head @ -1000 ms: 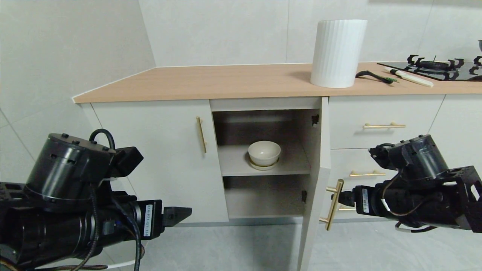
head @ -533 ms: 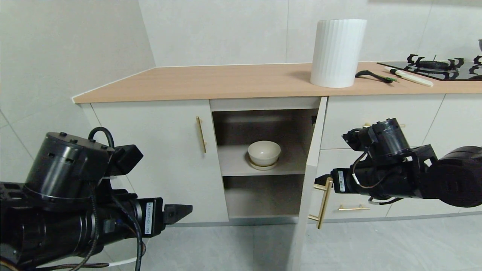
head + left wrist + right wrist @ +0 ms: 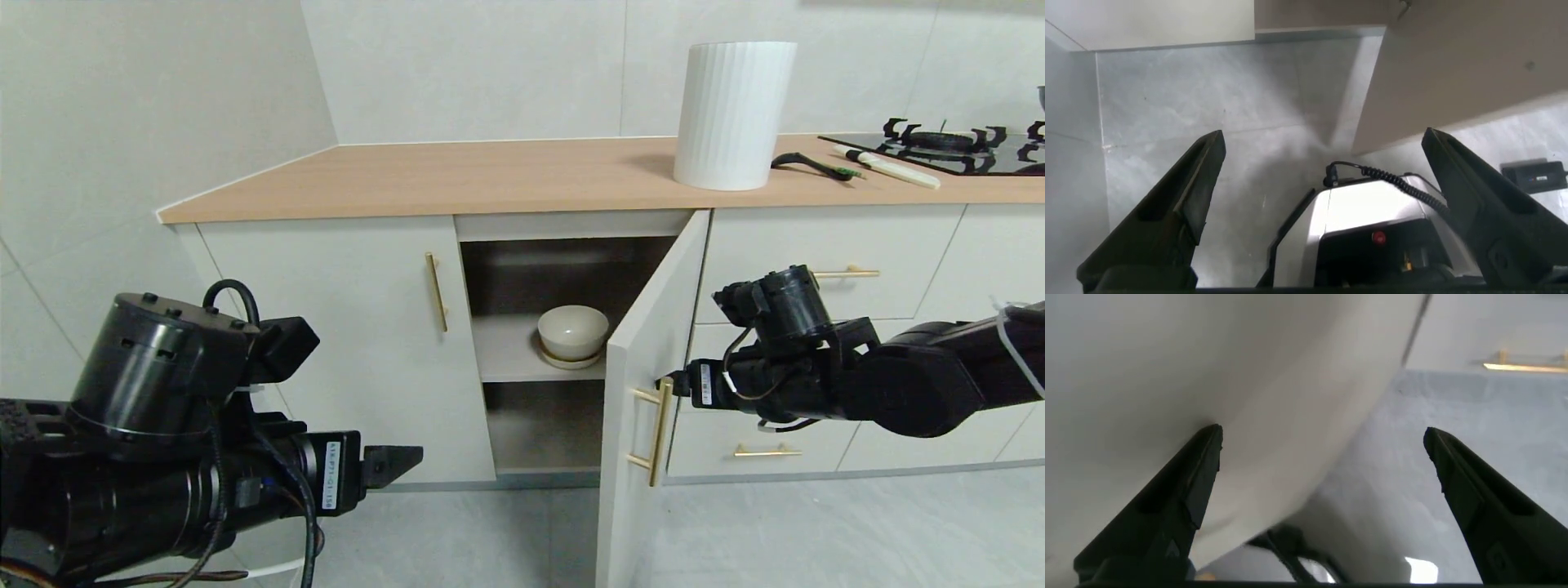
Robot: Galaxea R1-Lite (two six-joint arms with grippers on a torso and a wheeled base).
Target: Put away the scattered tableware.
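Right gripper (image 3: 666, 383), fingers apart, is sitting at the door (image 3: 645, 327) handle (image 3: 655, 433); pushing steadily along the hinge arc should shut it.

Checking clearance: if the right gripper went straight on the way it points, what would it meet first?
The cabinet door, close beside its gold handle. The right gripper, jaws open, points at the door's face from very near; whether it touches is unclear.

We find no legible text: the left arm's white sticker (image 3: 334, 487) and the right arm's sticker (image 3: 707, 390) carry print too small.
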